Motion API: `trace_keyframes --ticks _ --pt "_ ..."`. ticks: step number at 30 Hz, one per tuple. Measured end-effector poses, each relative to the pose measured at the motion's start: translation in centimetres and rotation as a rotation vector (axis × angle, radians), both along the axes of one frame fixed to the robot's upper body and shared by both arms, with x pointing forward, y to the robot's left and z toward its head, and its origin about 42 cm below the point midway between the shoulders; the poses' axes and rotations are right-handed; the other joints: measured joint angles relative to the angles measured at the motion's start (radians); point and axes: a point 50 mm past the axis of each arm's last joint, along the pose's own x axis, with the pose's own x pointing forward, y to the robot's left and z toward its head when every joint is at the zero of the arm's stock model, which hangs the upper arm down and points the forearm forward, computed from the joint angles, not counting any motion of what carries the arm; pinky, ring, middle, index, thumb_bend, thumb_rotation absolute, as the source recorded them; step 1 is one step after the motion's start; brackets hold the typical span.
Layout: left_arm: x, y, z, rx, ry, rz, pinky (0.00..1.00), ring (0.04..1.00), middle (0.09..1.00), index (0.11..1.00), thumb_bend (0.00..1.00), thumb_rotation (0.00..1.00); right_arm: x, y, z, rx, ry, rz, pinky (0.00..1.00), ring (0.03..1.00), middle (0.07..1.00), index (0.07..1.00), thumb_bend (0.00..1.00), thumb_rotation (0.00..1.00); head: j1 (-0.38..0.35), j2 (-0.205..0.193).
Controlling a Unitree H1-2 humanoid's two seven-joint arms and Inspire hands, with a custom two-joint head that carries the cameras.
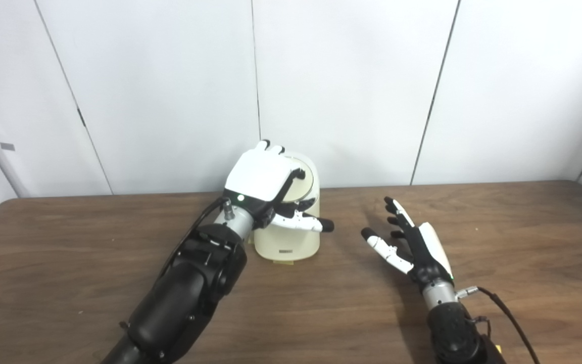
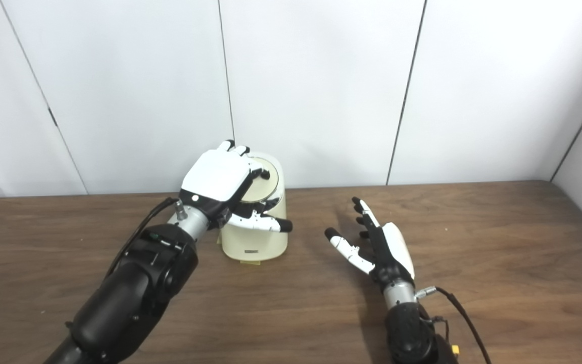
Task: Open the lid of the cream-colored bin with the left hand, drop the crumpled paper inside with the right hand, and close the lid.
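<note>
The cream-colored bin (image 1: 291,242) stands on the brown table toward the back, left of the middle. Its round lid (image 1: 306,183) shows to the right of my left hand (image 1: 260,177), which lies palm down over the bin's top. The fingers stretch toward the far rim and the thumb (image 1: 306,222) juts out in front of the bin's wall. I cannot tell whether the lid sits fully down. My right hand (image 1: 412,242) hovers to the right of the bin, apart from it, open with its fingers spread and nothing in it. No crumpled paper is in view.
The wooden table (image 1: 523,253) stretches wide on both sides of the bin. White wall panels (image 1: 351,91) rise just behind the table's back edge, close behind the bin. A cable (image 1: 503,308) runs from my right wrist.
</note>
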Motion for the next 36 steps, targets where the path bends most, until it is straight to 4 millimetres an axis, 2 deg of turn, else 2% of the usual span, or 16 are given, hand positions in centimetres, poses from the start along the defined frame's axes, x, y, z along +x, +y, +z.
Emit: trace_keyframes --ticks 5,21,30,36 --pt "-0.6 0.1 -0.3 0.015 0.019 0.004 1.00 0.948 0.834 0.814 1.00 0.99 0.0 0.0 0.0 0.001 -0.001 -0.003 0.74 0.866 0.915 0.931 0.43 0.72 0.000 0.000" --pt "-0.3 0.1 -1.0 -0.014 0.026 0.011 1.00 0.917 0.809 0.772 1.00 0.99 0.0 0.1 0.0 -0.001 0.001 -0.002 0.75 0.870 0.916 0.929 0.44 0.72 -0.002 0.005" --pt "0.3 0.8 -0.9 -0.077 0.079 -0.042 1.00 0.838 0.708 0.674 1.00 1.00 -0.1 0.1 0.0 0.000 0.004 0.001 0.77 0.883 0.926 0.932 0.42 0.72 -0.002 0.011" --pt "0.4 0.8 -0.7 -0.079 0.080 -0.056 1.00 0.831 0.700 0.677 1.00 0.99 -0.1 0.1 -0.1 0.001 0.005 0.003 0.77 0.883 0.925 0.931 0.43 0.72 0.000 0.006"
